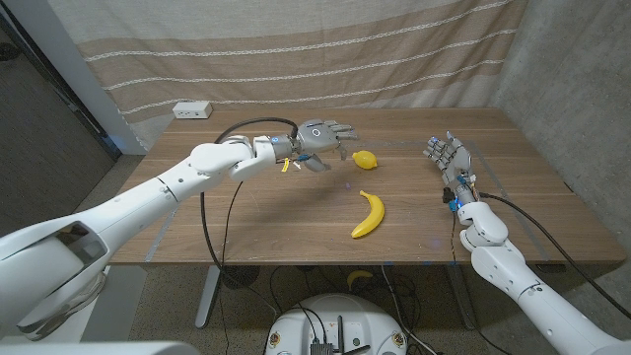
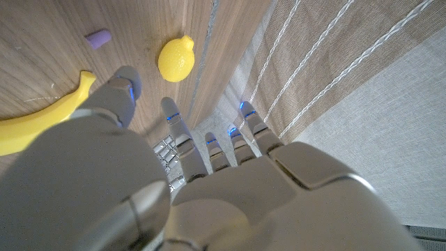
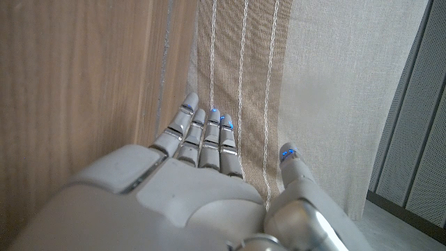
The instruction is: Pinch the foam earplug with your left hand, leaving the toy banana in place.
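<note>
A small purple foam earplug [image 2: 97, 38] lies on the wooden table [image 1: 256, 222], close to a yellow toy lemon [image 2: 175, 59] [image 1: 364, 160]. The toy banana [image 1: 369, 215] [image 2: 49, 118] lies near the table's middle, nearer the front edge than the lemon. My left hand [image 1: 325, 138] [image 2: 181, 181] hovers above the table just left of the lemon, fingers spread, holding nothing. My right hand [image 1: 449, 158] [image 3: 202, 181] stands upright at the right side of the table with its fingers apart and nothing in it.
A white box [image 1: 191, 110] sits at the table's far left corner. A striped curtain [image 1: 296, 49] hangs behind the table. Black cables run along my left arm and hang below the front edge.
</note>
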Motion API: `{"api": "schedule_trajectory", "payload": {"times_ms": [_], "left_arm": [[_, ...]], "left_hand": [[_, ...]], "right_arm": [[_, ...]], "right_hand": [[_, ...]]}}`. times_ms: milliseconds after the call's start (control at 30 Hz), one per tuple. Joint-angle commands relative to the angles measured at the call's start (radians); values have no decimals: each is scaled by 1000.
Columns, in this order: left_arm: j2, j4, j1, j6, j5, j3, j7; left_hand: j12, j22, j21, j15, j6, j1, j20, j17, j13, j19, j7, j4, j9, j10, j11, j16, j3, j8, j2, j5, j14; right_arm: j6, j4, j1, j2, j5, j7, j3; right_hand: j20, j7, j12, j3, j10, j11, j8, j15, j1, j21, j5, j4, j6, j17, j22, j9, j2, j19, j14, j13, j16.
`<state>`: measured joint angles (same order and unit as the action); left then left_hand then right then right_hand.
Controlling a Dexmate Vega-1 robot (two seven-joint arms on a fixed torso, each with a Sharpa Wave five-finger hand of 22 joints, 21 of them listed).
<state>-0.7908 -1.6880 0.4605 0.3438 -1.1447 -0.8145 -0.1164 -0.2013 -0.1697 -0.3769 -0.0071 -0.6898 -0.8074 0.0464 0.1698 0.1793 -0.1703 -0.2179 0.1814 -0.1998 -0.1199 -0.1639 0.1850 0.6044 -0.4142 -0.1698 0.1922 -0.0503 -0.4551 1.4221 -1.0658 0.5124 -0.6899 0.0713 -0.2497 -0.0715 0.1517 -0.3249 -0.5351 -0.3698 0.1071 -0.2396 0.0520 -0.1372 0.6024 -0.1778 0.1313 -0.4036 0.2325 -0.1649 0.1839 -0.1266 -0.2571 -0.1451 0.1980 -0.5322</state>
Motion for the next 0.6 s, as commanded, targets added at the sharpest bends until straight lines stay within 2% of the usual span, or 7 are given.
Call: {"api": "schedule_trajectory", "payload": {"times_ms": [33,600], "left_arm": [[6,26,-12,17,-3,-21,-10],[19,72,-26,10,-38,-56,-43]], "left_hand": [[1,-4,4,-3,-11,-12,-1,2,1,-11,-1,2,-3,-9,-2,-1,-5,-6,2,-2,-6],[1,-4,12,-5,-13,-22,1,2,1,-13,-1,-1,-3,-13,-2,-1,-16,-5,5,-5,-9]], "right_arm": [[-7,-2,-5,-3,-1,0,2],[0,-8,0,-3,-4,-3,0]], "right_hand": [[-1,-1,6,4,-11,2,6,-4,-12,-5,-5,0,-12,0,-5,2,-6,-8,-8,1,2],[-1,0,12,7,-13,3,12,-4,-12,-13,-5,-1,-15,0,-5,2,-7,-10,-8,2,7]]}}
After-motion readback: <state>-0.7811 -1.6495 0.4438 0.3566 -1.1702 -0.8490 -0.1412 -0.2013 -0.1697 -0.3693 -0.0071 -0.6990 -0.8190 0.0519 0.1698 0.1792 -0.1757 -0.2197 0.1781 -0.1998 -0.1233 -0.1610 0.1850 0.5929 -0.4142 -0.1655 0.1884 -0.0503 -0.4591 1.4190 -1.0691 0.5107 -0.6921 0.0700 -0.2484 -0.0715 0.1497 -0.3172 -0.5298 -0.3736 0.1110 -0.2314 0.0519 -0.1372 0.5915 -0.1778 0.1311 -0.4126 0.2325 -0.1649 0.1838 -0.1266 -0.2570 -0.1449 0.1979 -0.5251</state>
